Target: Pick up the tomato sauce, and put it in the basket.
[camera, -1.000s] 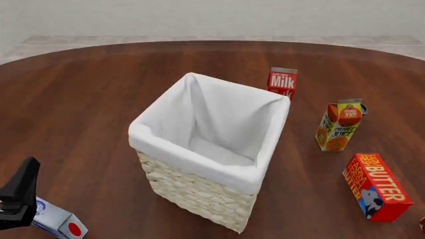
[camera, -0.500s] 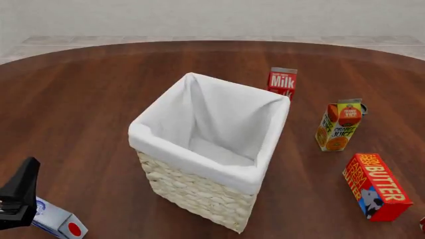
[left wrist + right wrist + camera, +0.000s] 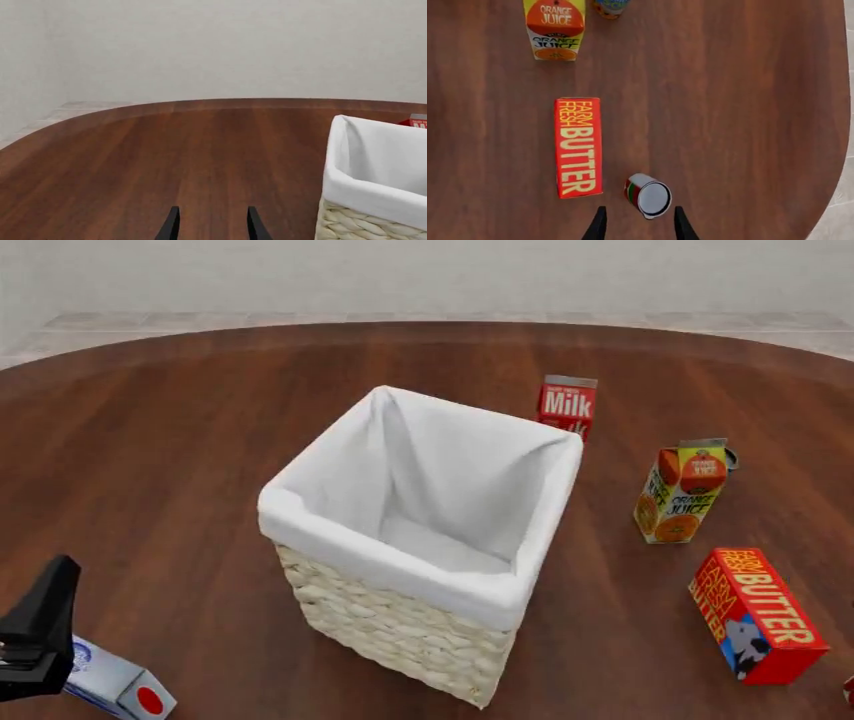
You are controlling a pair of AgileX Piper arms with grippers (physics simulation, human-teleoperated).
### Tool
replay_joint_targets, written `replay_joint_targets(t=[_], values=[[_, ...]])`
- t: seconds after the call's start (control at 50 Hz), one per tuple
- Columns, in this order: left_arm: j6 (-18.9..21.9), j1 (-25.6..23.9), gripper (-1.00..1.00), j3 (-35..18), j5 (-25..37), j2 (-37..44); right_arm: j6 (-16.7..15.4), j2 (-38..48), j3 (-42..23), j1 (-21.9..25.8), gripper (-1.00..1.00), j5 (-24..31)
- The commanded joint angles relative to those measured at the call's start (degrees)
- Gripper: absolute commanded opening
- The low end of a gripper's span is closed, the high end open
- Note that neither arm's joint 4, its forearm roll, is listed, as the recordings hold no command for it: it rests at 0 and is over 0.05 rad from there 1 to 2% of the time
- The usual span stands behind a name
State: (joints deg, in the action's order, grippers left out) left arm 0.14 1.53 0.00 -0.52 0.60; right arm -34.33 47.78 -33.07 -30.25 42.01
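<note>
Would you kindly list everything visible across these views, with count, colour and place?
Pale woven wicker basket: one, white cloth liner, table centre.
Red Milk carton: one, upright behind the basket.
Orange Juice carton: one, yellow-orange, right of the basket.
Red-orange Butter box: one, lying flat, near right.
Small red-labelled tomato sauce can: one, grey end, beside the Butter box.
White-blue box with red dot: one, near left corner.
Dark wooden table: one, brown.
Left gripper: black, open, above bare table.
Right gripper: black, open, above the can.

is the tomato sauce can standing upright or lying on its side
Upright: the tomato sauce can shows its round grey top to the downward-looking right wrist camera.
</note>
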Motion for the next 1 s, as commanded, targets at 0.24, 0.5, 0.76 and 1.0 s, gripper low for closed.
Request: replay_joint_targets(t=[0.24, 0.5, 0.76, 1.0], values=[[-0.02, 0.0, 1.0, -0.04, 0.13, -0.12, -4.47, 8.1, 4.65, -5.43, 1.0, -9.6], [-0.01, 0.0, 1.0, -0.04, 0.13, -0.12, -5.96, 10.13, 5.44, -7.81, 1.0, -11.39], [0.0, 0.0, 1.0, -0.04, 0.13, -0.12, -5.78, 12.87, 7.63, -8.2, 1.0, -15.06], [0.0, 0.0, 1.0, -0.04, 0.13, -0.11, -6.92, 14.22, 8.8, -9.64, 1.0, -16.74]])
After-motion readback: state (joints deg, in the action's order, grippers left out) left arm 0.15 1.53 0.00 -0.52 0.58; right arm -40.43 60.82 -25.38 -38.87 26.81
